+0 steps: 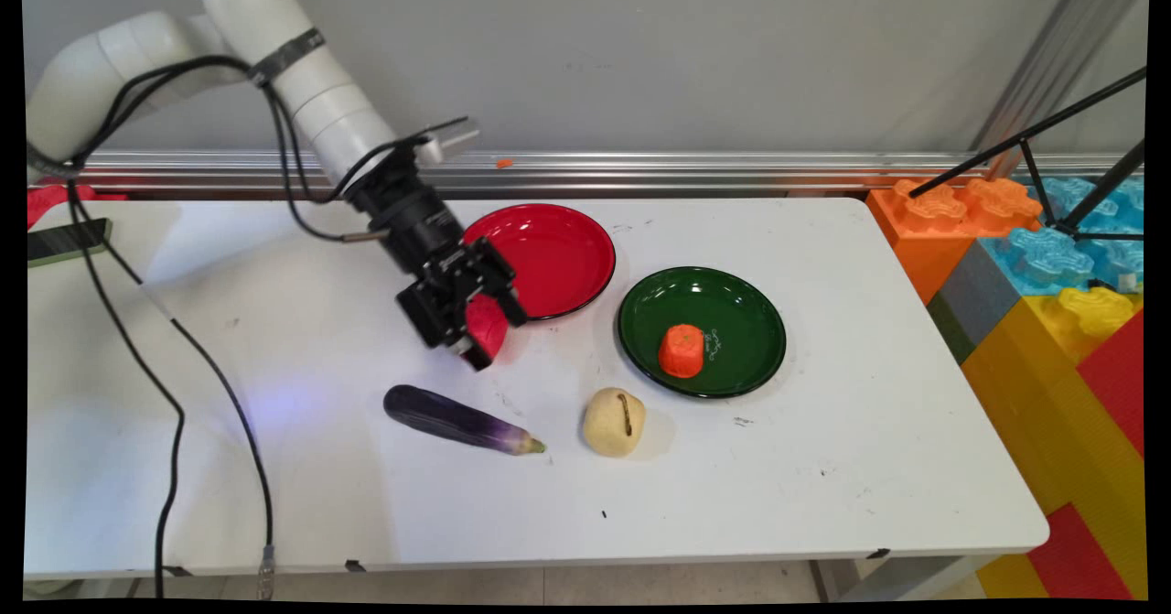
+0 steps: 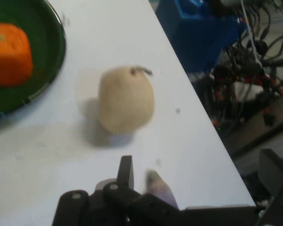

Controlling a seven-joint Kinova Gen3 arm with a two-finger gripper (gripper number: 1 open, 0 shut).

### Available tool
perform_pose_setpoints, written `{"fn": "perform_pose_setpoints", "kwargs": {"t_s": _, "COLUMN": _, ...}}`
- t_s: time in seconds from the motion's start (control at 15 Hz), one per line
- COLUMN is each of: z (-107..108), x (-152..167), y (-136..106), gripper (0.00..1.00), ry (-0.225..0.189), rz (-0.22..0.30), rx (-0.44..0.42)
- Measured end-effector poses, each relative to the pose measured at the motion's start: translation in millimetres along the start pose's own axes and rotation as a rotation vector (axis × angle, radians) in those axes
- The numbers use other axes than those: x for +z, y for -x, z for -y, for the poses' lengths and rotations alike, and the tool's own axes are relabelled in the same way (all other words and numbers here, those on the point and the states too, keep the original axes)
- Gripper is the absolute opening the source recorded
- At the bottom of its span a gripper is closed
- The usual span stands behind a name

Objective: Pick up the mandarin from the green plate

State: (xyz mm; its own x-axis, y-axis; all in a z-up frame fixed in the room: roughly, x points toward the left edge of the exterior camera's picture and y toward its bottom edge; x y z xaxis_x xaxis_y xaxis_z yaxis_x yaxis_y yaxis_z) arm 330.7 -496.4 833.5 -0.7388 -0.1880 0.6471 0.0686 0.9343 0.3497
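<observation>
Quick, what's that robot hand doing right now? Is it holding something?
Gripper: shut on a red thing, held just above the table, beside the red plate.

1. The main view looks down from above the near side of the bench (image 1: pixel 823 504), across its whole top to the wall behind, from well back.
2. The hand view rides on the gripper (image 2: pixel 146 197) and looks along it, low and close over the bench (image 2: pixel 132 47), towards its edge and the clutter beyond.
3. Both views share the beige potato (image 1: pixel 614 422) (image 2: pixel 126 100), the green plate (image 1: pixel 702 332) (image 2: pixel 47 56) with the orange piece (image 1: pixel 682 350) (image 2: pixel 8 54), and the eggplant tip (image 1: pixel 526 446) (image 2: pixel 159 188).
</observation>
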Motion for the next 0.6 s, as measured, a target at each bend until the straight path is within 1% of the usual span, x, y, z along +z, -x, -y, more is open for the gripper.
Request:
{"fn": "perform_pose_setpoints", "kwargs": {"t_s": 0.2, "z": 15, "x": -2, "y": -27, "gripper": 1.00, "ry": -0.020, "rz": -0.028, "rx": 0.019}}
{"fn": "perform_pose_setpoints", "kwargs": {"t_s": 0.33, "z": 24, "x": 0, "y": -41, "gripper": 1.00, "ry": -0.031, "rz": -0.038, "rx": 0.033}}
{"fn": "perform_pose_setpoints", "kwargs": {"t_s": 0.47, "z": 38, "x": 5, "y": -58, "gripper": 1.00, "ry": -0.047, "rz": -0.046, "rx": 0.057}}
{"fn": "perform_pose_setpoints", "kwargs": {"t_s": 0.6, "z": 48, "x": 10, "y": -68, "gripper": 1.00, "ry": -0.059, "rz": -0.050, "rx": 0.071}}
